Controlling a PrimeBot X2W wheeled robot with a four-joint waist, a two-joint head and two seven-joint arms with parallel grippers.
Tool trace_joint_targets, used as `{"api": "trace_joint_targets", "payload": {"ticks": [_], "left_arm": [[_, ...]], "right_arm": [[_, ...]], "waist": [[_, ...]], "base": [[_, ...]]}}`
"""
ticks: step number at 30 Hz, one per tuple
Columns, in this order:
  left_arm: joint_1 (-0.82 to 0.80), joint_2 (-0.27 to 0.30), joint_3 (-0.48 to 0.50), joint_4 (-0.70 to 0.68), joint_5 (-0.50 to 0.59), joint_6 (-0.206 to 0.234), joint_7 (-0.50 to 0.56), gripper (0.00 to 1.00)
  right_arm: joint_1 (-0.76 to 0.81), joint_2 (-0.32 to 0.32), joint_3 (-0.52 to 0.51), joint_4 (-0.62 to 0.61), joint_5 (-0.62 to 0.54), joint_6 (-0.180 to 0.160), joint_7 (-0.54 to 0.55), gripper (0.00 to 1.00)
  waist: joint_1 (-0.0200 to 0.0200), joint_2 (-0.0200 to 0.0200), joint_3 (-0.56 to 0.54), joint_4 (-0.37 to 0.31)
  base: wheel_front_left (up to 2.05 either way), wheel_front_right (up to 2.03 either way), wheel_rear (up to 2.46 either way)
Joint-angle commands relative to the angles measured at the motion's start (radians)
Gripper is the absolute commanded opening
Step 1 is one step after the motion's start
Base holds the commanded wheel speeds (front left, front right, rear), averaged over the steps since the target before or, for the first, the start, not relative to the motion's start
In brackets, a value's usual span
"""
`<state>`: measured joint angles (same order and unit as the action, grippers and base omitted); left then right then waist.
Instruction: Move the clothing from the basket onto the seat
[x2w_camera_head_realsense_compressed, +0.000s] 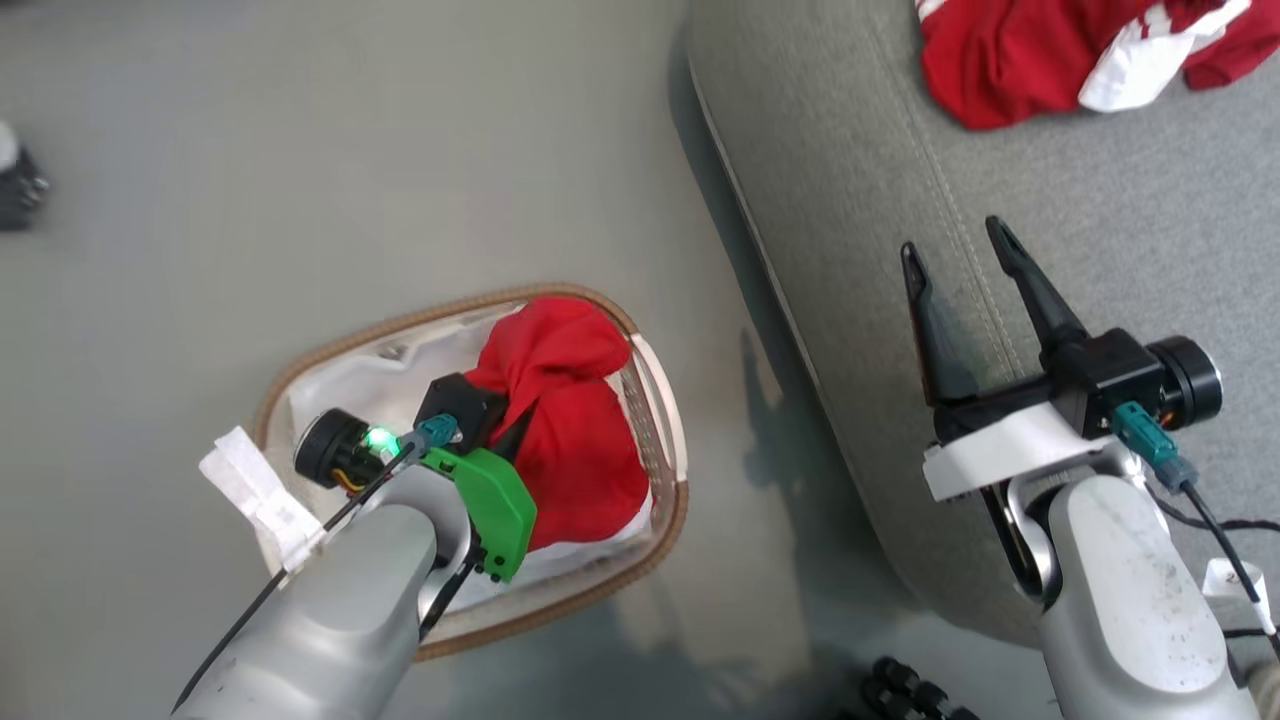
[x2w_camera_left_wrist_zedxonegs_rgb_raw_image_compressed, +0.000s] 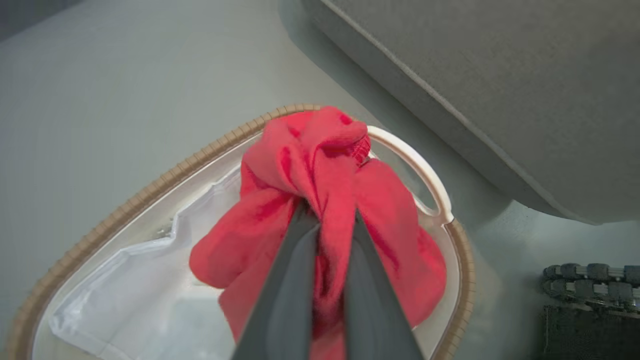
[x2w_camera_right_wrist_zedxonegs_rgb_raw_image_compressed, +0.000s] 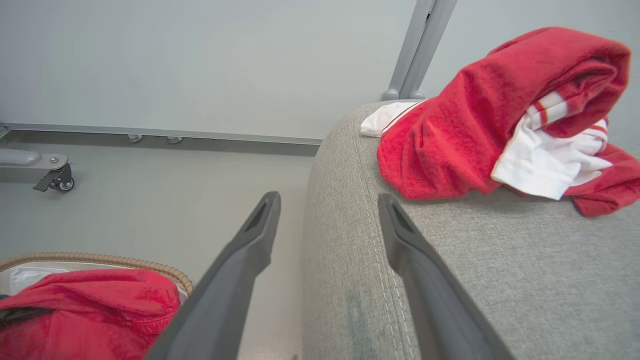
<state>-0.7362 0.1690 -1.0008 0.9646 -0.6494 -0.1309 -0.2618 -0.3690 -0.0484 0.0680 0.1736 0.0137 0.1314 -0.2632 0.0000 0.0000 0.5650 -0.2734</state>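
A red garment (x2w_camera_head_realsense_compressed: 565, 420) is bunched up in the white basket (x2w_camera_head_realsense_compressed: 655, 400) with the brown woven rim, on the floor left of the seat. My left gripper (x2w_camera_head_realsense_compressed: 510, 435) is shut on this clothing, and in the left wrist view a fold of the red garment (x2w_camera_left_wrist_zedxonegs_rgb_raw_image_compressed: 320, 200) is pinched between the two dark fingers (x2w_camera_left_wrist_zedxonegs_rgb_raw_image_compressed: 285, 295). Another red and white garment (x2w_camera_head_realsense_compressed: 1060, 55) lies on the grey seat (x2w_camera_head_realsense_compressed: 850, 200) at the top right. My right gripper (x2w_camera_head_realsense_compressed: 960, 255) hovers open over the seat's left side, holding nothing. The same gripper (x2w_camera_right_wrist_zedxonegs_rgb_raw_image_compressed: 327, 210) points toward that garment (x2w_camera_right_wrist_zedxonegs_rgb_raw_image_compressed: 480, 120).
The basket's white liner (x2w_camera_left_wrist_zedxonegs_rgb_raw_image_compressed: 130, 285) lies crumpled in its left half. A dark caster (x2w_camera_head_realsense_compressed: 20, 185) sits at the far left on the grey floor. Black cable chain (x2w_camera_left_wrist_zedxonegs_rgb_raw_image_compressed: 590, 280) lies on the floor by the seat's corner. A wheeled frame (x2w_camera_right_wrist_zedxonegs_rgb_raw_image_compressed: 50, 172) stands along the far wall.
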Motion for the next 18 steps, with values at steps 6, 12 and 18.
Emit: {"api": "trace_joint_targets", "payload": {"ticks": [6, 12, 18], "left_arm": [[-0.026, 0.046, 0.031, -0.139, 0.014, 0.000, -0.004, 0.00], [-0.081, 0.089, 0.049, -0.242, 0.052, 0.000, -0.004, 0.00], [-0.161, 0.106, 0.042, -0.298, 0.066, 0.000, -0.002, 0.00]], "right_arm": [[0.071, -0.004, -0.014, 0.023, -0.029, -0.001, -0.002, 1.00], [0.111, -0.004, 0.013, 0.039, -0.040, -0.001, -0.002, 1.00], [0.142, -0.004, 0.048, 0.051, -0.045, -0.001, -0.002, 1.00]], "waist": [[0.0000, 0.0000, -0.259, 0.125], [0.0000, 0.0000, -0.364, 0.141], [0.0000, 0.0000, -0.447, 0.147]], "base": [[0.00, 0.00, 0.00], [0.00, 0.00, 0.00], [0.00, 0.00, 0.00]]}}
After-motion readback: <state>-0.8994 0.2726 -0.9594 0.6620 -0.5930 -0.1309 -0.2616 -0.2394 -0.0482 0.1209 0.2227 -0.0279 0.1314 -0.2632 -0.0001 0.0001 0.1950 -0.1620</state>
